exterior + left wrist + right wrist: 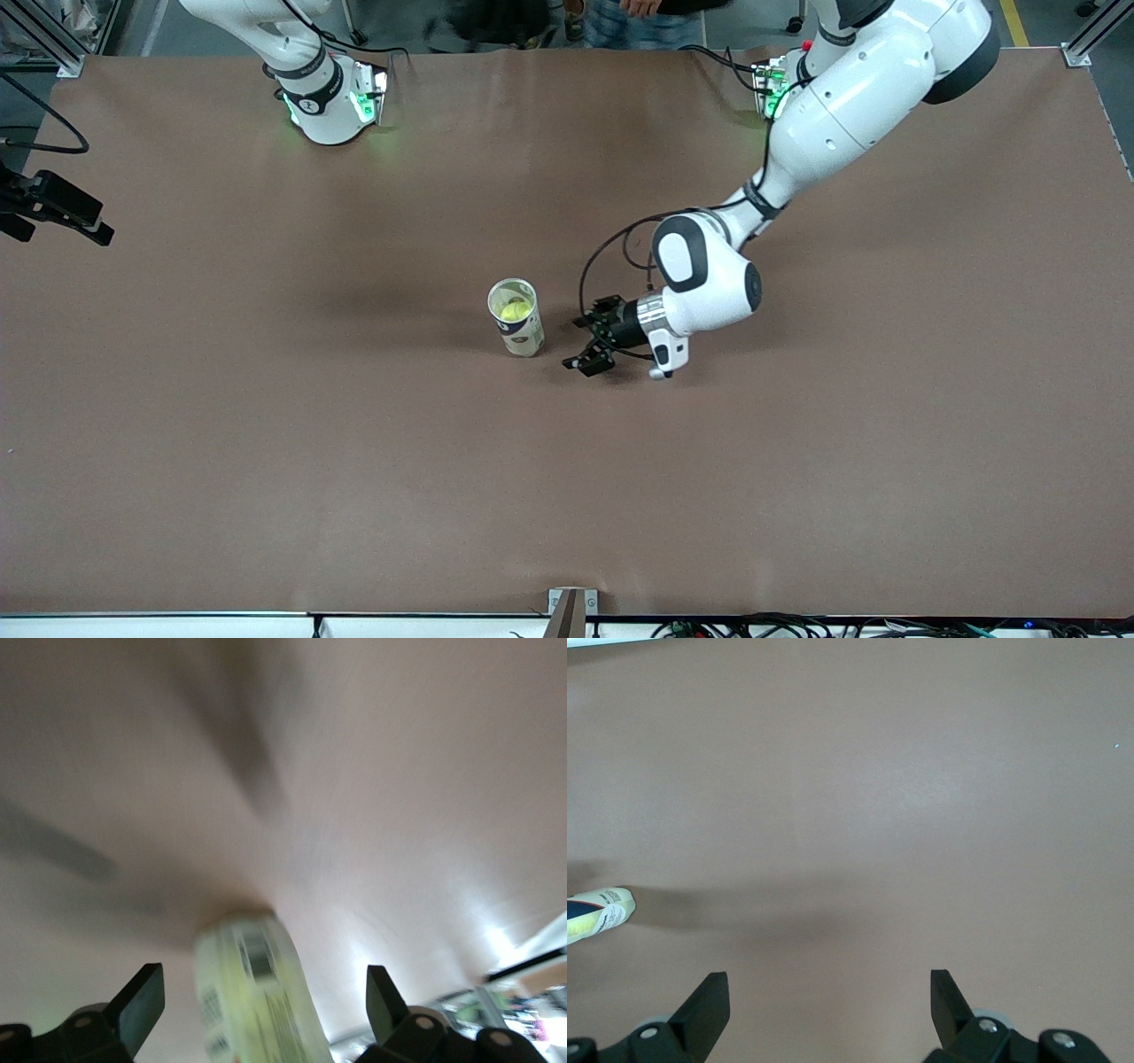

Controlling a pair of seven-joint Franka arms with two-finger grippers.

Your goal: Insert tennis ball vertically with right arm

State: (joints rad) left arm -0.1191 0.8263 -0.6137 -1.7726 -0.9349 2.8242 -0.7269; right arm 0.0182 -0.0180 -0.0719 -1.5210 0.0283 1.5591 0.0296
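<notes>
Surface: wide brown matte worktop point(266, 461), bare apart from one item; aluminium frame posts at its corners, cabling along the edge nearest the front camera.

Item 1: clear plastic tennis-ball can with printed label point(516, 317), standing upright and open-topped near the middle of the worktop, well away from every edge. Inside it sits a yellow-green felt tennis ball point(514, 311), visible through the mouth and low in the tube. Judged from this, the insertion looks already done.

Item 2: left gripper point(592, 341), black two-finger type, lying low and tilted about halfway between straight down and horizontal just beside the can, toward the left arm's end of the worktop. Fingers spread wide, nothing between them; the left wrist view shows the can centred in the gap but not touched.

Item 3: right gripper point(824, 1005), fingers likewise fully apart and empty, over bare worktop; the can shows only at the margin of its wrist view. Its position in the front view is at the far left edge, high above the worktop. This arm waits.

Handling notes (judgement): ball light, springy, felt gives good friction; take across its widest part. Can light, thin-walled, smooth, tall for its base, so it tips or slides easily and dents under a hard squeeze; hold mid-height on the label, gently.
</notes>
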